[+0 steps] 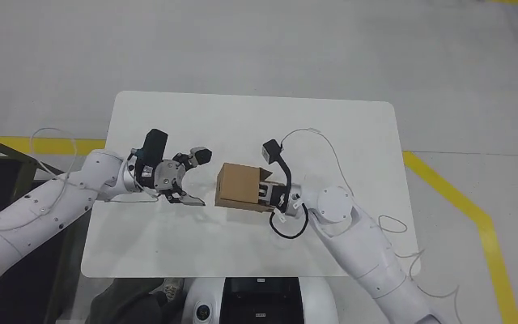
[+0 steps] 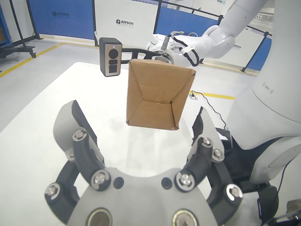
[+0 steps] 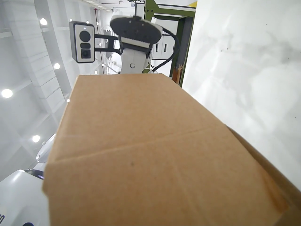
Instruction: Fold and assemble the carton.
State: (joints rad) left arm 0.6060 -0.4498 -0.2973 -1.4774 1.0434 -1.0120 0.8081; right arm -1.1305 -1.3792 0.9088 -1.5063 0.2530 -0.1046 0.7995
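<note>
Left fingers [image 2: 82,123] spread wide, holding nothing, touching nothing. Carton [image 2: 157,90] straight ahead of them, apart, lined up w/ the gap between the tips. Right fingers [image 1: 267,193] closed on the carton's far end, opposite the left pair, dark tips tucked at the raised flap there.

Top view: both pairs facing each other over the desk [image 1: 243,121], w/ carton [image 1: 237,185] between, up against the right pair and near the left.

Left wrist view: carton hanging clear of the desk [image 2: 35,118], faint shadow below. End facing the left fingers closed, flaps folded over, seams running in from the corners.

Right wrist view: plain side panel of carton [image 3: 150,154] close up, one crease across it, left arm's wrist beyond its far edge.

Brown cardboard, box-shaped, slightly tilted, no visible damage.
</note>
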